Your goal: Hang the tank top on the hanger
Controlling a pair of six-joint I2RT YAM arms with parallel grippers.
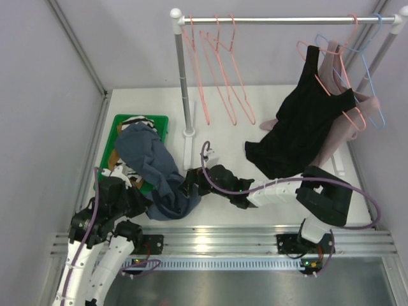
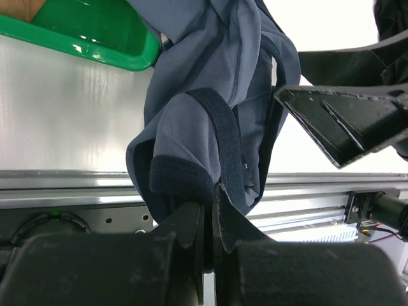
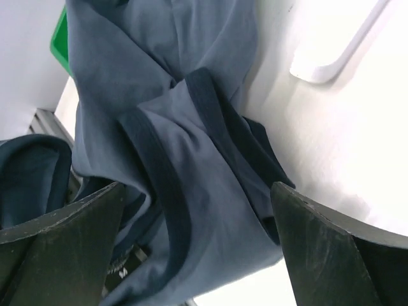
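My left gripper [image 2: 210, 213] is clamped on the tank top [image 2: 217, 76]. The wrist view shows the jaws pressed together on a fold of the dark bound edge, with the slate-blue cloth bunched just above them. My right gripper [image 3: 196, 191] stands wide apart, one finger on each side of a twisted band of the same fabric. It is close, but I can't see that it touches.

From overhead, the tank top [image 1: 153, 162] lies as a long rumpled rope. Its far end is draped over the rim of the green bin [image 1: 159, 120], and its near end is gathered between the two grippers by the near edge of the bench [image 1: 223, 140]. The long axis therefore runs from far-left to near-right.

The salmon-pink hanger [image 1: 224, 95] hangs on the rail [image 1: 287, 20], well apart from the cloth, beyond it and to the right. I judge the right arm is the nearer to it, so the garment has to travel away from me and rightward, and the strap opening needs spreading first
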